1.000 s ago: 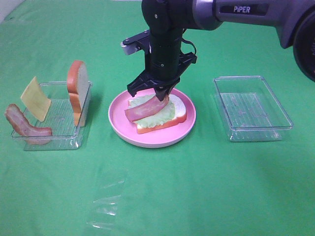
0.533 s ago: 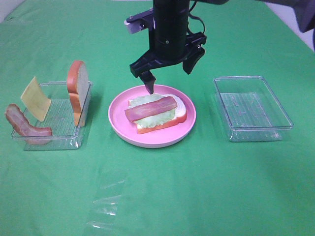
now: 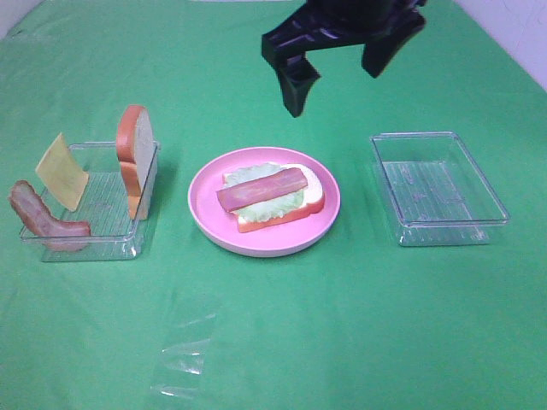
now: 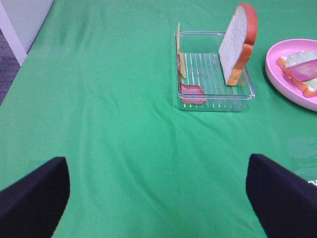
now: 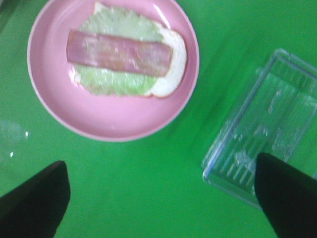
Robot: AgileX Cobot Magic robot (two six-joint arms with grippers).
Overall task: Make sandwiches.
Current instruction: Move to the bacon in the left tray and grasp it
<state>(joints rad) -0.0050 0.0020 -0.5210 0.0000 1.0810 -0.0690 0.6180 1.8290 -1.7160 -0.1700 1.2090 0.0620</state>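
Three layers form the sandwich (image 3: 273, 198) on the pink plate (image 3: 256, 242): bread (image 3: 314, 196), lettuce (image 3: 289, 200), bacon (image 3: 261, 190). The right gripper (image 3: 335, 85) hangs above, jaws wide, empty; the left gripper (image 4: 158, 198) likewise. Likely next: pinching the cheese (image 3: 60, 171) from the left tray (image 3: 111, 248)

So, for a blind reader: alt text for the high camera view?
A toy sandwich, bread with lettuce and a bacon strip, lies on a pink plate on green cloth; the right gripper hangs above, jaws open. The left tray holds cheese, bacon and upright bread; a second tray sits right.
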